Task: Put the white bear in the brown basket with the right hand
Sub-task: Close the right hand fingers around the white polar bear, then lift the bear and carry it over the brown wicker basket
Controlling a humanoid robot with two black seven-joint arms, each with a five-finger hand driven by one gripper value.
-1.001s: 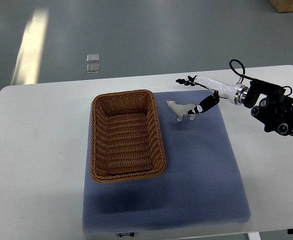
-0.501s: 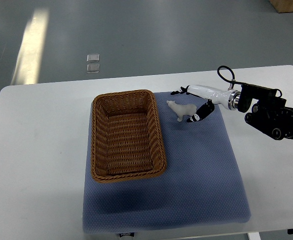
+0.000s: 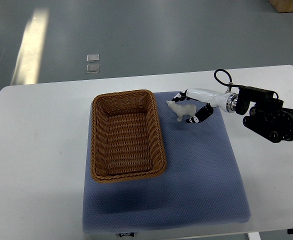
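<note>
One Hand Closing Around the Bear

One arm works here: the right hand (image 3: 189,107) reaches in from the right, its fingers (image 3: 200,114) curled either side of the white bear (image 3: 181,109), not clearly gripping it. The bear stands on the blue mat (image 3: 201,165), just right of the brown basket (image 3: 126,135), long axis pointing left toward it.

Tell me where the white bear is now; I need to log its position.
In the top view the white bear stands on the blue mat, just right of the basket's far right corner, with the right robot hand closing around it.
</note>
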